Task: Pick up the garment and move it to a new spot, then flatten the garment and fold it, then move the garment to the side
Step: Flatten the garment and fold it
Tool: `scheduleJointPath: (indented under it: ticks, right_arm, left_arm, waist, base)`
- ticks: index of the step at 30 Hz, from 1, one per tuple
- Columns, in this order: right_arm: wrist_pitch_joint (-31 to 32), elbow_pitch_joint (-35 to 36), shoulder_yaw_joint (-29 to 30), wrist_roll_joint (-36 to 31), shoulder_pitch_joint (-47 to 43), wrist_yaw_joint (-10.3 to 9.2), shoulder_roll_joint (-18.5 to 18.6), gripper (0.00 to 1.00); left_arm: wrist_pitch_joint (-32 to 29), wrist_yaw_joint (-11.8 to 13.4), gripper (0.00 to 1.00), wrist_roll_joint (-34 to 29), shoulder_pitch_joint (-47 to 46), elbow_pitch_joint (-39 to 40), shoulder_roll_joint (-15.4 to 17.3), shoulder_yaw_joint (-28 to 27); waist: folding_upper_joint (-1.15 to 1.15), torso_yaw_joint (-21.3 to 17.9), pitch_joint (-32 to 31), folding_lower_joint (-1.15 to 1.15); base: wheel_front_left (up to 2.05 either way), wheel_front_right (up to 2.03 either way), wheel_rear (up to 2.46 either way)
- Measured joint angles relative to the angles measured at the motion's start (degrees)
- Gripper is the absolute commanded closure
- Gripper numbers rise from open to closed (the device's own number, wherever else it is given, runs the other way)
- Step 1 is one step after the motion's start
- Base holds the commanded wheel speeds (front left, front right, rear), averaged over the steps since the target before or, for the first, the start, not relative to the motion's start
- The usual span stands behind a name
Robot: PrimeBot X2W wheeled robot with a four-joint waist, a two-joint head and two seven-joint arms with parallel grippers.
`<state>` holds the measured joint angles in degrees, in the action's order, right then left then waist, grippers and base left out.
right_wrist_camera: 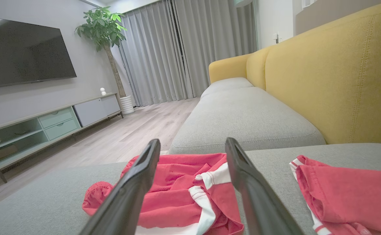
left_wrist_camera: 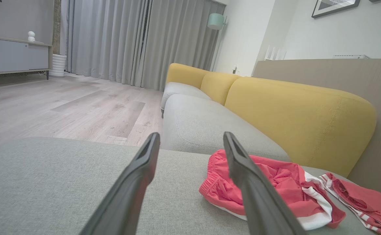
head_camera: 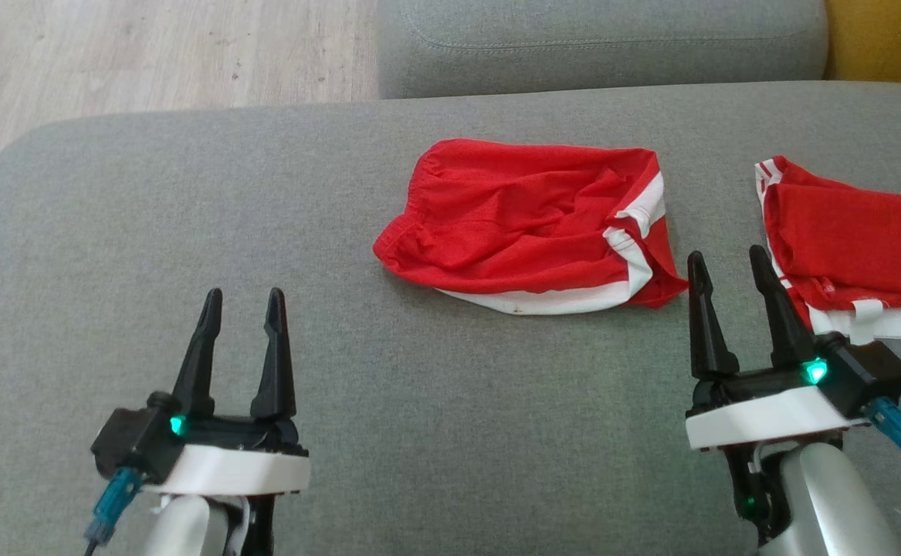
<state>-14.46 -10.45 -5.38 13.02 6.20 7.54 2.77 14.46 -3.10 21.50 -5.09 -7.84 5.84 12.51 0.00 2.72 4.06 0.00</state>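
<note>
Task looks unstarted.
My left pincer [head_camera: 245,297] and right pincer [head_camera: 726,255] hang spread, empty; the crumpled garment [head_camera: 527,224] lies mid-frame, unlifted, unfolded.

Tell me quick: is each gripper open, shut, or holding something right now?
Left gripper: open, holding nothing.
Right gripper: open, holding nothing.

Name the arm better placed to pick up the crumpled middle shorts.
Right. The right gripper, jaws open, sits close to the shorts near their white trim; the left gripper is farther, across bare cushion.
</note>
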Motion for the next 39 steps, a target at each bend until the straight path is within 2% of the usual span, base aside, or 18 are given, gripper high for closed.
scheduleJointPath:
  ticks: [5, 12, 15, 20, 25, 35, 39]
  right_arm:
    - [0.00, -0.16, 0.15, 0.00, 0.00, -0.01, 0.00, 0.00]
    - [0.00, -0.24, 0.52, -0.08, 0.00, -0.01, 0.01, 0.00]
    - [0.08, -1.81, -0.53, -2.09, 0.35, 0.00, 0.01, 0.00]
    - [4.10, -8.31, 0.04, -4.49, 4.06, 0.00, 0.00, 0.00]
    - [6.99, -15.80, 3.65, -4.43, 8.88, 0.00, 0.01, 0.00]
    - [7.42, -28.88, 8.02, -4.54, 16.84, -0.01, 0.07, 0.00]
    - [7.21, -32.09, 8.44, -5.26, 18.78, 0.00, 0.08, 0.00]
  left_arm:
    - [0.00, -2.01, 0.00, -1.81, 0.53, 0.33, -1.41, -1.92]
    - [0.00, -3.03, 0.00, -2.94, 0.51, 0.31, -2.40, -2.58]
    - [0.00, -3.49, 0.00, -3.00, 0.36, 0.21, -2.64, -2.50]
    - [0.00, -3.98, 0.00, -2.99, -0.91, -0.45, -2.83, -2.19]
    - [0.00, -3.99, 0.00, -2.90, -1.99, -1.19, -2.97, -1.18]
    - [0.00, -4.03, 0.00, -2.24, -3.20, -1.59, -3.03, 0.14]
    - [0.00, -4.03, 0.00, -1.96, -3.31, -1.60, -3.04, 0.24]
  waist:
    - [0.00, 0.13, 0.14, 0.00]
    - [0.00, 1.36, 1.09, 0.00]
    - [0.00, 2.22, 2.06, 0.00]
    - [0.00, 4.05, 3.93, 0.01]
    - [0.00, 6.26, 5.53, 0.01]
    - [0.00, 8.60, 7.32, 0.01]
    - [0.00, 8.80, 7.63, 0.01]
  base:
    - [0.00, 0.00, 0.00]
    - [0.00, 0.00, 0.00]
    - [0.00, 0.00, 0.00]
    - [0.00, 0.00, 0.00]
    - [0.00, 0.00, 0.00]
    - [0.00, 0.00, 0.00]
    - [0.00, 0.00, 0.00]
